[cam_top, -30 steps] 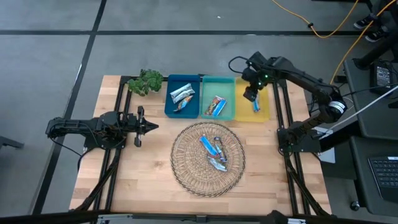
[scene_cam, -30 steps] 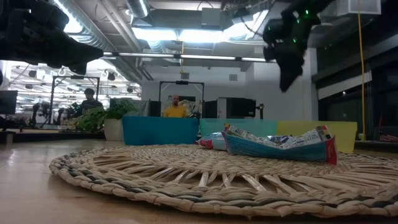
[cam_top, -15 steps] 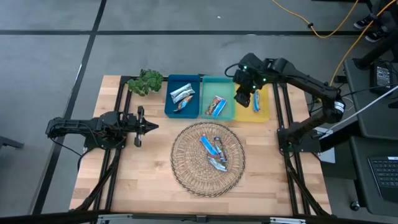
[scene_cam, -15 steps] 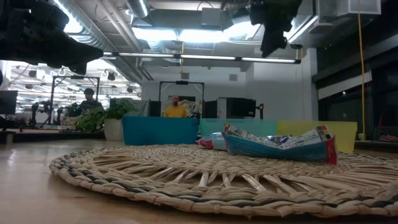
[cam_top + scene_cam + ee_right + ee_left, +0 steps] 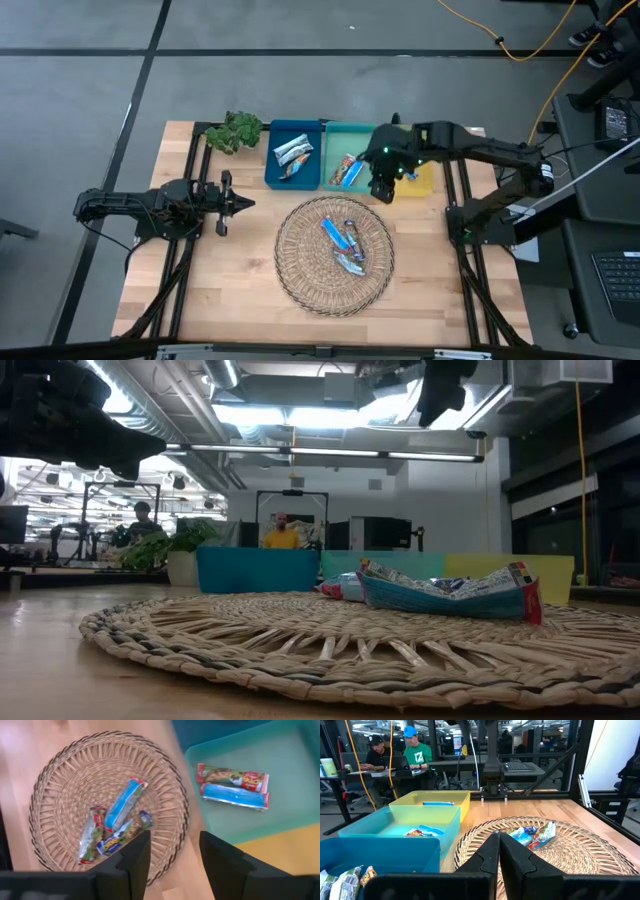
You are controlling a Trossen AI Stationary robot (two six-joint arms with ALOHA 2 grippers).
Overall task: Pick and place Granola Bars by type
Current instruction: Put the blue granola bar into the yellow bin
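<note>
Several granola bars [image 5: 345, 240] lie on a round woven mat [image 5: 300, 270]: a blue one [image 5: 125, 802] and two mixed-colour ones [image 5: 92, 832]. The teal bin [image 5: 335, 135] holds a red-brown bar [image 5: 232, 777] and a blue bar [image 5: 235, 797]. The blue bin [image 5: 275, 170] holds silver-white bars [image 5: 293, 152]. My right gripper [image 5: 172, 855] is open and empty, up in the air above the mat's far right rim, by the teal bin. My left gripper [image 5: 497, 852] is shut and waits left of the mat.
A yellow bin [image 5: 432, 797] with a blue bar [image 5: 437, 803] stands right of the teal one, under my right arm. A green plant [image 5: 238, 130] sits at the far edge, left of the bins. Bare wood lies near and left of the mat. People sit beyond the table.
My right gripper has swung from above the yellow bin toward the table's left and near edge, across the teal bin to the mat's far right rim, and has risen. The bars and my left arm have stayed put.
</note>
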